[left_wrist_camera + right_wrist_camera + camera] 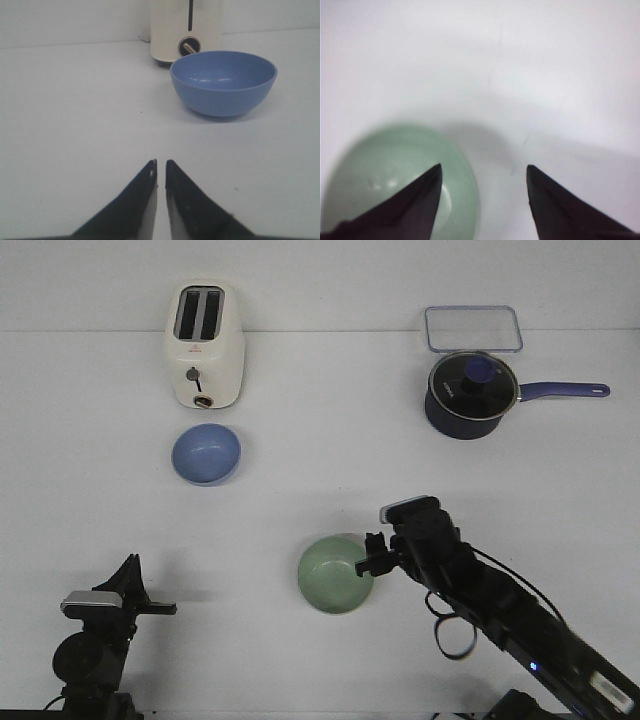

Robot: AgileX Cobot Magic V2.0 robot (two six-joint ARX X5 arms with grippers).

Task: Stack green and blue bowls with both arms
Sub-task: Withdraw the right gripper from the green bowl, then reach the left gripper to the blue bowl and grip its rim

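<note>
The pale green bowl (333,575) sits on the white table near the front middle. My right gripper (368,558) is open at its right rim. In the right wrist view the right gripper (484,172) straddles the rim of the green bowl (395,165), with one finger over the inside and the other outside over the table. The periwinkle blue bowl (206,453) sits in front of the toaster, far left of centre. My left gripper (132,568) is low at the front left, shut and empty. In the left wrist view the left gripper (161,162) points toward the blue bowl (223,82), well short of it.
A cream toaster (204,344) stands just behind the blue bowl and also shows in the left wrist view (186,30). A dark blue lidded saucepan (468,395) with a long handle and a clear rectangular container (473,328) are at the back right.
</note>
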